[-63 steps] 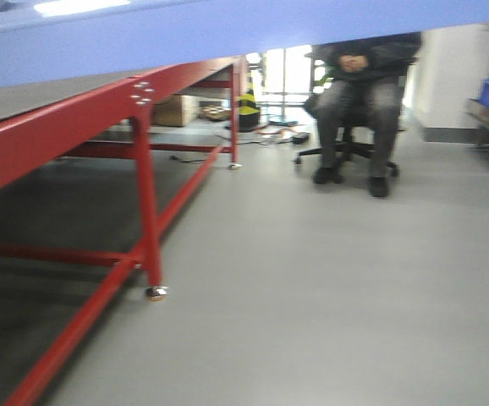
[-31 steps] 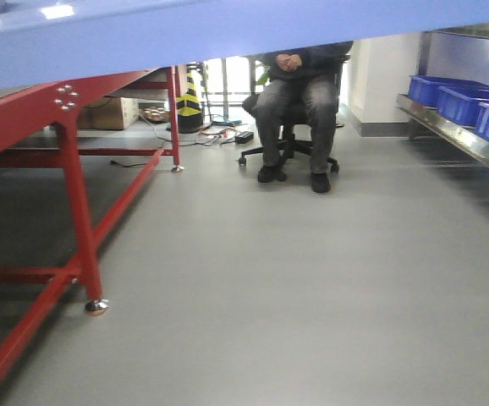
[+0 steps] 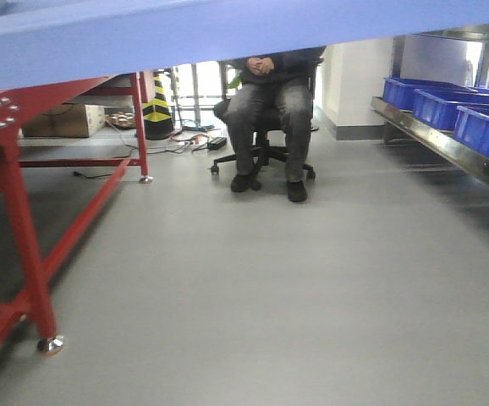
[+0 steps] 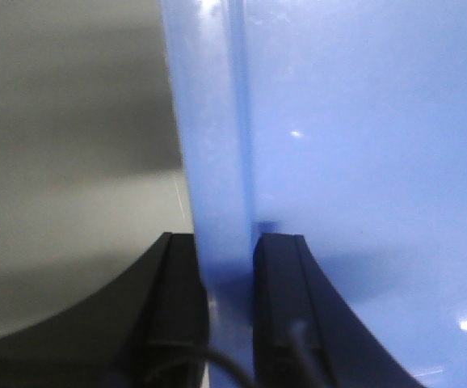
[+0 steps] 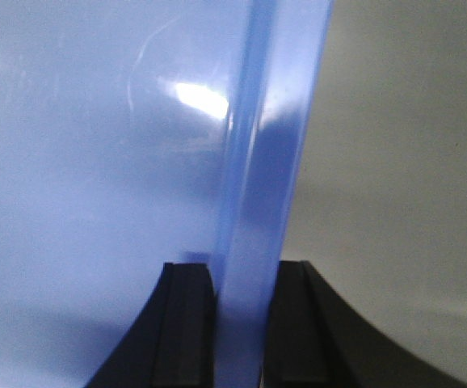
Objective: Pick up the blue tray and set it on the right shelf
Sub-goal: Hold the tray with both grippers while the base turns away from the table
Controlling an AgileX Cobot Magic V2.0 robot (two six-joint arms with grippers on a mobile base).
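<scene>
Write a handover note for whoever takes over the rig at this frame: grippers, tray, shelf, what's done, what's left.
Left gripper: shut on the rim of the wide, shallow, glossy light-blue plastic tray.
Right gripper: shut on the tray's rim too.
Tray: carried between both arms, above the floor, filling the top of the front view.
The stainless steel shelf is ahead on the right. Its visible tier holds darker blue plastic bins. The red-framed table is on the left.
Done: tray grabbed and lifted.
Left: reach the shelf, set the tray on a tier, release.
A seated person is ahead, so probably keep clear.
</scene>
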